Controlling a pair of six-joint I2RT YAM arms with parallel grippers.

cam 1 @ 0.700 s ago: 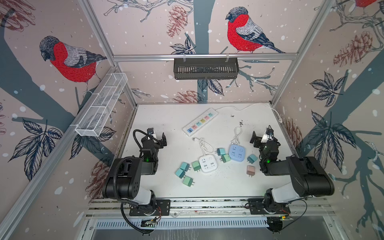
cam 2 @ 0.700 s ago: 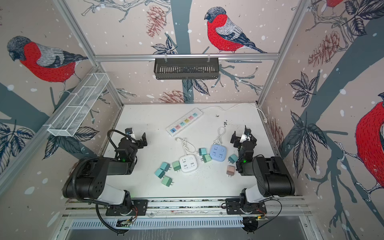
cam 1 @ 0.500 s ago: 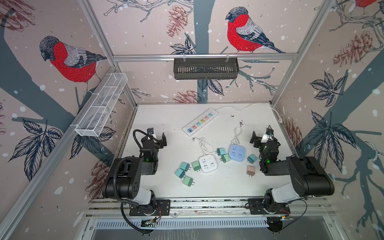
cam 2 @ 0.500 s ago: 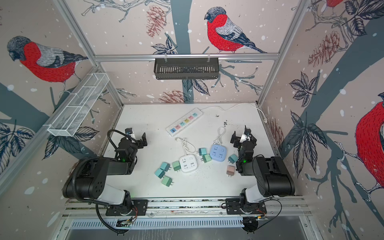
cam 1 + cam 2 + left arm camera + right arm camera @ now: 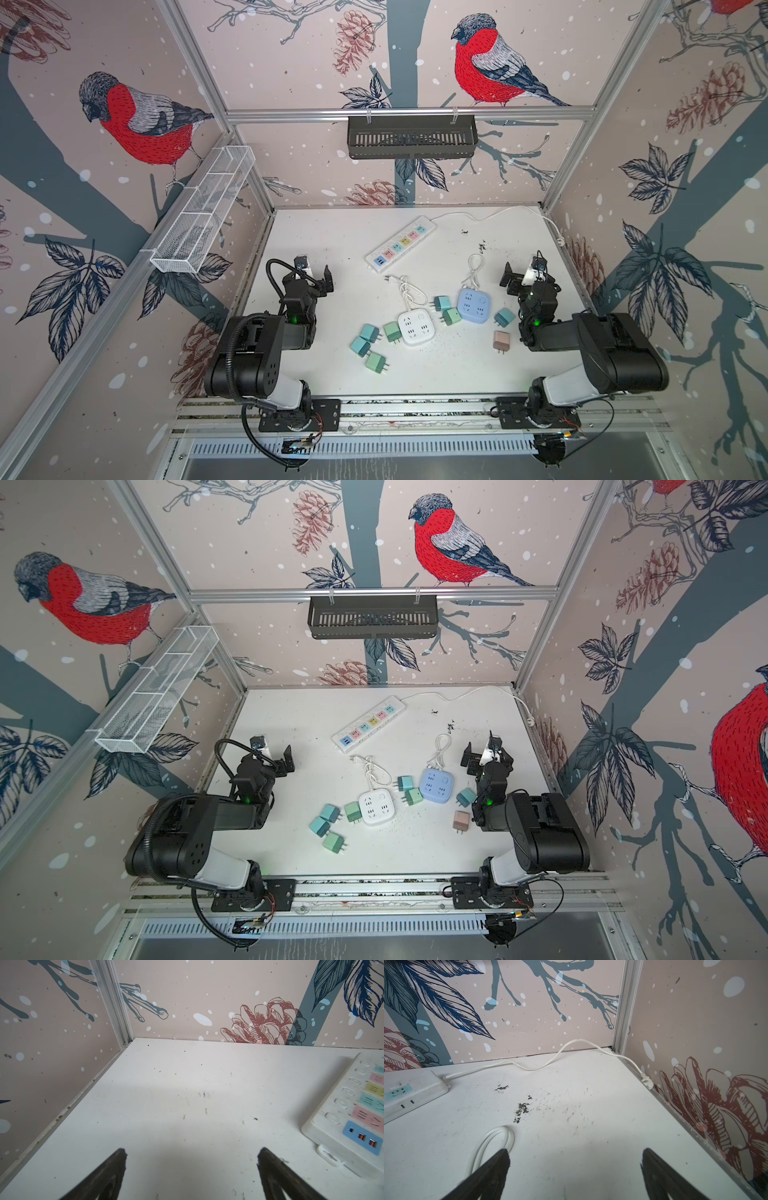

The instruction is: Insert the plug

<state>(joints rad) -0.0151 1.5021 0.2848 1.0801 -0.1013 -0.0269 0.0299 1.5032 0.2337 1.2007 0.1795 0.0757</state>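
In the left wrist view, the power strip (image 5: 353, 1126) was cut off by the picture's edge. Only its USB end and part of its coloured outlets showed. In the right wrist view, only the cord end of the power strip showed.

Near that end, a looped white cord (image 5: 508, 1136) passed behind a finger (image 5: 492, 1174) of the right gripper (image 5: 575, 1151), and the rest of it was hidden.

The cord plug (image 5: 646, 1080), well apart from the power strip, lay against the side wall (image 5: 695, 1022). Its prongs could not be made out.
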